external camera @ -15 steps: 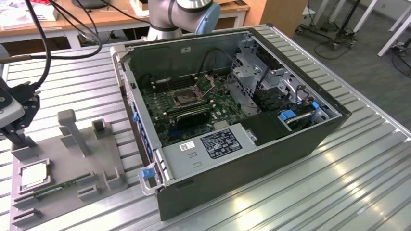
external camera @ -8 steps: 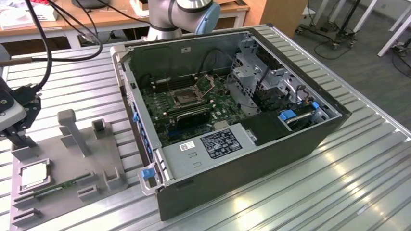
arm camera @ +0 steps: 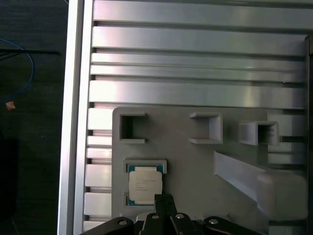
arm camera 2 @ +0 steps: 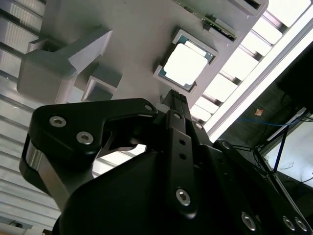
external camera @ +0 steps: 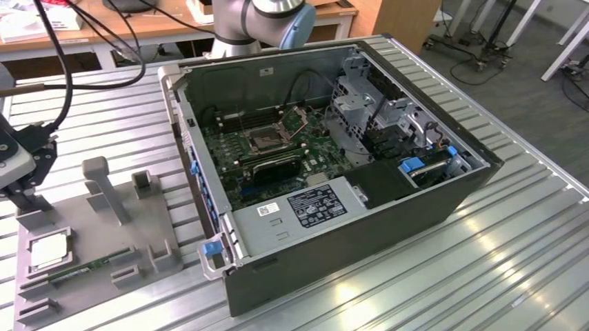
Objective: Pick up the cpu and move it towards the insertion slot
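With fingers together and holding nothing, the black gripper (arm camera: 164, 199) hangs right by the small square silvery cpu (arm camera: 145, 185), so it should probably open and pinch the cpu's edges gently.

You have open air straight above the cpu (arm camera: 145, 185); low pocket walls (arm camera: 145, 164) hug its edges. On the grey fixture (external camera: 138, 227) a tall post (external camera: 103, 185) stands near. The case wall (external camera: 189, 158) rings the insertion slot (external camera: 264, 138), open from above.

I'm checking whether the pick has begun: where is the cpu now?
The cpu lies in the grey holder at the exterior view's left, outside the computer case, close to the gripper.
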Action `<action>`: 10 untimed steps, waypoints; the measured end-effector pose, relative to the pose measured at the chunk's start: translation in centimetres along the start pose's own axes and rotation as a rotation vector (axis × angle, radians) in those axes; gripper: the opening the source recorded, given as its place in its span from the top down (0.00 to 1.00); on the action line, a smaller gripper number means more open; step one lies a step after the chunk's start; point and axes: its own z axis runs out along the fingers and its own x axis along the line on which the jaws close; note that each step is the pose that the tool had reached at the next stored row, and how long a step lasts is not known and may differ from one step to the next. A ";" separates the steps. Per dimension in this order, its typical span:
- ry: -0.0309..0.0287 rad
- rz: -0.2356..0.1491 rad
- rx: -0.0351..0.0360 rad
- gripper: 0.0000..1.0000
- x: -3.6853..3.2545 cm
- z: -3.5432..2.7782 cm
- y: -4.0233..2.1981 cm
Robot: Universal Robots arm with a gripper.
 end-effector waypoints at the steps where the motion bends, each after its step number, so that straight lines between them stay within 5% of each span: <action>1: 0.0001 0.000 0.0001 0.89 0.11 0.02 0.00; 10: 0.0001 0.000 0.0000 0.89 1.26 0.24 0.02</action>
